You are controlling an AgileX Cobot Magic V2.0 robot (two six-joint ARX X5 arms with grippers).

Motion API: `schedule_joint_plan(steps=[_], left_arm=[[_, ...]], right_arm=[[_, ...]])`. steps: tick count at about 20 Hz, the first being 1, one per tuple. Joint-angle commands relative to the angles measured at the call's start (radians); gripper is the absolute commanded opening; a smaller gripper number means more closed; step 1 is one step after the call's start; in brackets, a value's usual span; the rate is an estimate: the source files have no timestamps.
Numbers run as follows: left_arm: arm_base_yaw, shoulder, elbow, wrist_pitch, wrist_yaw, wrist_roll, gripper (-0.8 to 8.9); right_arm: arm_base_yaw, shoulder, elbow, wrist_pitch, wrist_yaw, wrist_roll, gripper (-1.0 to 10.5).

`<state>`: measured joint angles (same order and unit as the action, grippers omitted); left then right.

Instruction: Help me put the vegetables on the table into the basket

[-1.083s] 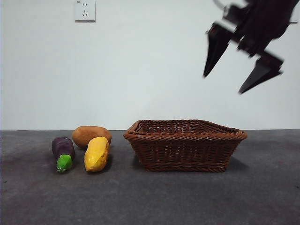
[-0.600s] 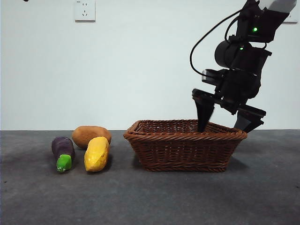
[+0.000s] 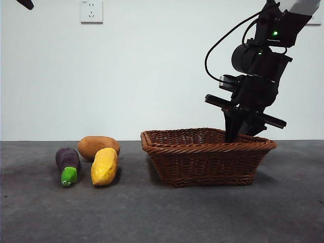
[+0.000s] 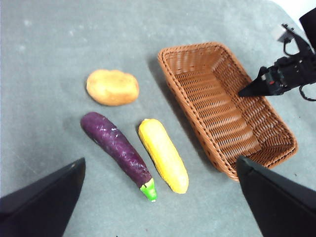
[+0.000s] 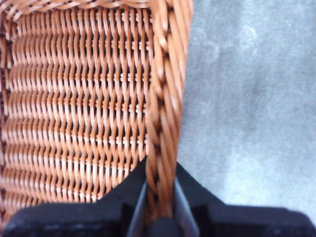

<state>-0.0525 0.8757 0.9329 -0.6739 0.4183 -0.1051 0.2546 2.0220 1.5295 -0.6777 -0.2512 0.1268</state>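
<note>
The shallow brown wicker basket [image 3: 208,156], with flaring woven walls and a braided rim, sits on the grey table [image 3: 162,212] at three o'clock of the eggplant [image 3: 68,165], potato [image 3: 98,147] and yellow vegetable [image 3: 105,166]. The right gripper [image 5: 159,197] is clamped on its rim, one jaw inside, one outside. Only the left wrist view shows the left gripper [image 4: 158,197] spread wide and holding nothing, high above the vegetables.

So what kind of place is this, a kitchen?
More likely a robot test bench: toy vegetables and a wicker basket on a bare grey table, a plain white wall with a socket.
</note>
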Motion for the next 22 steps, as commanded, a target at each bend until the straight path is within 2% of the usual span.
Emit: schedule_joint_plan(steps=[1,5,8,10,13,15,18,22], left_arm=[[0.0,0.011,0.0,-0.015,0.0,-0.023,7.53],[-0.036,0.046,0.0,0.003,0.001,-0.076,7.52],[-0.127,0.114,0.002,0.057,-0.001,-0.127,7.5],[-0.205,0.198,0.032,0.075,-0.074,-0.139,7.5],[-0.294,0.38,0.148,0.063,-0.159,-0.157,7.49],[-0.325,0.504,0.253,0.027,-0.171,-0.169,7.49],[-0.36,0.663,0.396,-0.076,-0.275,-0.168,7.49],[-0.373,0.812,0.499,-0.145,-0.289,-0.219,7.48]], right_arm=[[0.001,-0.034,-0.002,-0.001,0.006,-0.019,-0.2],[-0.001,-0.24,-0.002,0.0,0.009,-0.022,-0.2],[-0.002,-0.412,-0.002,-0.016,0.01,-0.033,-0.2],[-0.002,-0.511,-0.002,-0.039,0.021,-0.053,-0.2],[-0.002,-0.635,-0.002,-0.105,0.084,-0.089,-0.2],[-0.002,-0.693,-0.002,-0.131,0.089,-0.103,-0.2],[-0.019,-0.76,-0.002,-0.171,0.091,-0.107,-0.2],[-0.056,-0.823,-0.002,-0.206,0.095,-0.114,-0.2]])
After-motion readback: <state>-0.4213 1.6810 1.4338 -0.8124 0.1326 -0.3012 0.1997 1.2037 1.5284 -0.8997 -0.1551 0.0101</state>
